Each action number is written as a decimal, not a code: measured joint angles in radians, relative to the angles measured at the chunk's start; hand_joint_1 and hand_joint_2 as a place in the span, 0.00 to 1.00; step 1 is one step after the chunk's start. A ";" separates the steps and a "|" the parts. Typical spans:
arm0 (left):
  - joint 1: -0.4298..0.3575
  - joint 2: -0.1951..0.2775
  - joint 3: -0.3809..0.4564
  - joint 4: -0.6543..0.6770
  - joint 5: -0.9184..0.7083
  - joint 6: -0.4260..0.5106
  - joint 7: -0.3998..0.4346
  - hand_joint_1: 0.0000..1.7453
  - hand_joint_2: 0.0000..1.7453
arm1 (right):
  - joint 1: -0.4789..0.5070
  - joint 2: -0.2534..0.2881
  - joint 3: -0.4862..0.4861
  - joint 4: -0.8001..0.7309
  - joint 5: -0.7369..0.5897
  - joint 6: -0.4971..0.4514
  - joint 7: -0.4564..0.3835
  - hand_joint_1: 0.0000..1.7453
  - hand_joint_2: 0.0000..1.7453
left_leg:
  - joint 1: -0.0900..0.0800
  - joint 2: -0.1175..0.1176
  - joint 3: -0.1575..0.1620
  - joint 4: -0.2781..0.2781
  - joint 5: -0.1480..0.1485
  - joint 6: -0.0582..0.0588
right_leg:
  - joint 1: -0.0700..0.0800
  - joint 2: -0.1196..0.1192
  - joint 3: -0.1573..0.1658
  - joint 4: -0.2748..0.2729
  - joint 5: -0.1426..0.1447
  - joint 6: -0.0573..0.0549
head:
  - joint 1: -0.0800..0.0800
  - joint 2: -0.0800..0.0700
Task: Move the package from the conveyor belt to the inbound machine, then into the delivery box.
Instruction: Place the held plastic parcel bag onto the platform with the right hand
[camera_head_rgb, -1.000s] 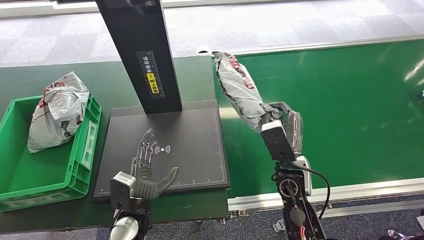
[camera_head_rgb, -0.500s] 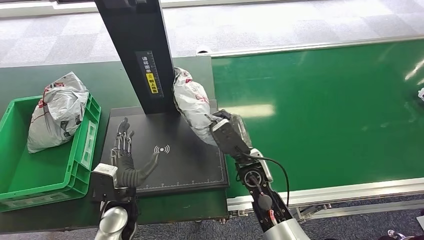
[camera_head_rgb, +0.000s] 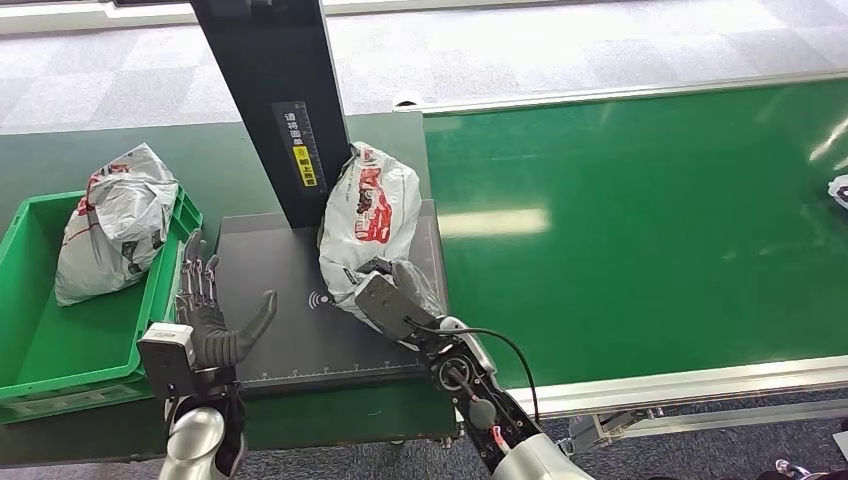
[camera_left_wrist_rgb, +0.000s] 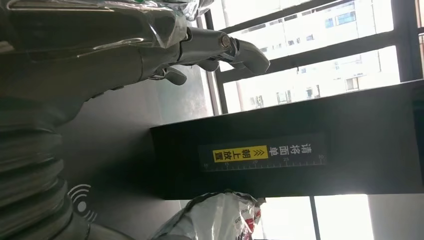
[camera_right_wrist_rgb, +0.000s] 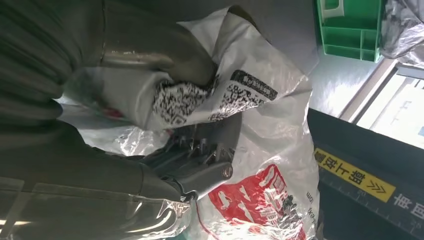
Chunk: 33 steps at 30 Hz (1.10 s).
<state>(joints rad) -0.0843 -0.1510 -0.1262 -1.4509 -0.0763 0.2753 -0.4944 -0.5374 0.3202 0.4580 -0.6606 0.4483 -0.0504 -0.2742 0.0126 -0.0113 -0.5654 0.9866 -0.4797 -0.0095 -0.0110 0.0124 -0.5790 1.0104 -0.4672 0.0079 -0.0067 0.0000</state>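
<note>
Right hand (camera_head_rgb: 392, 292) grips the package (camera_head_rgb: 368, 218) over the inbound machine's black plate (camera_head_rgb: 290, 330), close beside its post (camera_head_rgb: 285, 110); left hand (camera_head_rgb: 205, 315), fingers apart, hovers beside the green delivery box (camera_head_rgb: 60, 375).

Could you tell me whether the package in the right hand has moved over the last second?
Yes: the package went left, off the green belt, to beside the black post.

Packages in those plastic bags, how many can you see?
3: one package held by the right hand over the black scanner plate, one in the green box, and part of one at the belt's far right edge.
</note>
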 joint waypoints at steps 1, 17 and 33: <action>-0.002 0.000 0.002 0.000 0.000 0.002 -0.001 0.00 1.00 | -0.003 0.002 0.003 0.006 -0.004 -0.001 0.001 0.00 1.00 | 0.000 0.000 0.000 0.000 0.000 0.000 | 0.000 0.000 0.000 0.000 0.000 0.000 | 0.000 0.000; -0.068 -0.001 -0.007 0.060 -0.153 -0.001 0.058 0.00 1.00 | -0.001 -0.012 0.005 -0.098 -0.306 0.241 -0.177 0.00 1.00 | 0.000 0.000 0.000 0.000 0.000 0.000 | 0.000 0.000 -0.001 0.000 0.000 0.000 | 0.000 0.000; -0.217 -0.036 -0.144 0.328 -0.442 -0.026 0.175 0.00 1.00 | 0.096 -0.091 -0.002 -0.466 -0.385 0.197 -0.196 0.00 1.00 | 0.000 0.000 0.000 0.001 0.000 0.000 | -0.001 0.001 -0.001 0.000 0.000 0.000 | 0.000 0.000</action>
<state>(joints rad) -0.3009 -0.1868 -0.2706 -1.1228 -0.5186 0.2495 -0.3195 -0.4413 0.2291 0.4562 -1.1269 0.0631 0.1467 -0.4701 0.0123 -0.0110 -0.5650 0.9872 -0.4797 -0.0095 -0.0115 0.0131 -0.5805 1.0101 -0.4668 0.0078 -0.0069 0.0000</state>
